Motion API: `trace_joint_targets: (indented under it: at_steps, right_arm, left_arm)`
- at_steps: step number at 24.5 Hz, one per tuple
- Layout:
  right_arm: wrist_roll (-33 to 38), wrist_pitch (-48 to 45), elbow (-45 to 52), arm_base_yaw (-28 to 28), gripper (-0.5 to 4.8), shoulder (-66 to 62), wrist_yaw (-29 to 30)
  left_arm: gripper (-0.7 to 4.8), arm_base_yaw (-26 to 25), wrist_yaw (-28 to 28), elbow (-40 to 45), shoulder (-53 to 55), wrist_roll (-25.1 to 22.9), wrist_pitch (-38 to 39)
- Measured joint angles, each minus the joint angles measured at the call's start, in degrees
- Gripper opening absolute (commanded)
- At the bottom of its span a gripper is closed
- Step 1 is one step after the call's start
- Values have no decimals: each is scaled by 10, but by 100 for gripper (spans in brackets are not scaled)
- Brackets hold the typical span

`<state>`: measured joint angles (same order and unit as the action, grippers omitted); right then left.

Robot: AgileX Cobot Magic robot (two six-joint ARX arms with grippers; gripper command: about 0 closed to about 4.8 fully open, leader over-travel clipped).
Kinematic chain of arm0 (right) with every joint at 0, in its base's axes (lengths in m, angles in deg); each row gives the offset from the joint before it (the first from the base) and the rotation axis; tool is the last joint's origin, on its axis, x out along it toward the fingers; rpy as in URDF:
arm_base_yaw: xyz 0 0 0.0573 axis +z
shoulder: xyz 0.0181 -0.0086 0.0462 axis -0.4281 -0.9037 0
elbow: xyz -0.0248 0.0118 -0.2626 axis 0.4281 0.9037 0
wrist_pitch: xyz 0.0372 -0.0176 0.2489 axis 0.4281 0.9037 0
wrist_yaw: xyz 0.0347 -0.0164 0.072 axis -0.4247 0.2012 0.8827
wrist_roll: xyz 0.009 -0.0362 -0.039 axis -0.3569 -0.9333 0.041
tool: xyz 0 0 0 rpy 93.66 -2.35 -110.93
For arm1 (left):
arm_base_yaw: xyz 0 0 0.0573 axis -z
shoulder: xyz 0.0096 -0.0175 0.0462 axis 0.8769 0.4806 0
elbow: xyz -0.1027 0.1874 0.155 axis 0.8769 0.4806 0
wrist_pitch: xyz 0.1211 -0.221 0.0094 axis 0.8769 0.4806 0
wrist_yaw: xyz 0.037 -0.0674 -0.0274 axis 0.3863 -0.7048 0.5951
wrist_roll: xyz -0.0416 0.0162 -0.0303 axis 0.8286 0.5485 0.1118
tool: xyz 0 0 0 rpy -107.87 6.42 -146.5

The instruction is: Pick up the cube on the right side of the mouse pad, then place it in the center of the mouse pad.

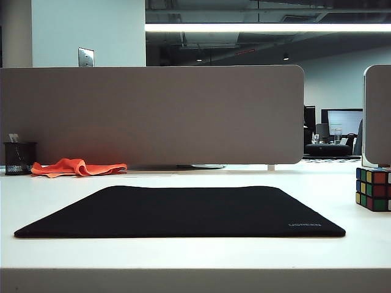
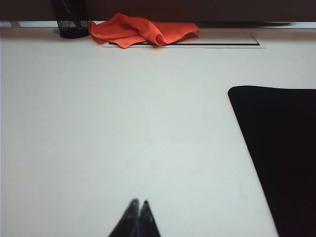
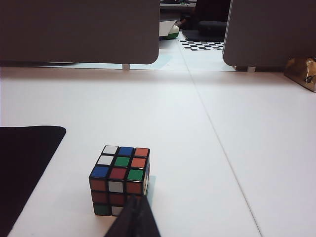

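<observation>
- Two grey partition panels (image 1: pixel 153 113) stand along the back edge of a white worktop (image 1: pixel 183 256) in a dim open-plan office, a strip light glowing overhead.
- At the far left of the worktop, a crumpled orange cloth (image 1: pixel 76 166) lies just beside a black mesh pen cup (image 1: pixel 19 158).
- The mouse pad (image 1: pixel 183 210), black and flat, lies with its long side running left to right, grey lettering at its near right corner.
- The cube (image 3: pixel 121 178) sits squarely on the bare worktop, apart from the pad's right edge, one face up.
- The right gripper (image 3: pixel 134 217) hovers just short of the cube, fingers pressed together, holding nothing.
- The left gripper (image 2: pixel 137 219) hangs over bare worktop left of the pad, fingers likewise closed and empty.
</observation>
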<state>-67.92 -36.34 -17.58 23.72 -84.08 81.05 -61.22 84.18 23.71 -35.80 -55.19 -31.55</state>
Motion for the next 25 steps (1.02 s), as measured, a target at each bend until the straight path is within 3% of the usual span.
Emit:
trace_joint_targets:
  at_steps: [7, 11, 14, 22, 25]
  right_arm:
    - [8, -25, 0, 0, -5, 0, 0]
    - [101, -113, 0, 0, -6, 0, 1]
    - [124, -110, -3, 0, -6, 0, 3]
    - [129, 26, -189, 0, -5, -115, 12]
    - [88, 46, -275, 0, -5, -203, 40]
  left_arm:
    - [-5, 0, 0, 0, 0, 2, 0]
    - [-6, 0, -27, -16, 1, 13, -3]
    - [-6, 0, -48, -72, 0, 14, -21]
    - [-6, 0, -114, -210, 107, -3, 27]
    - [-6, 0, -136, -261, 178, -40, 33]
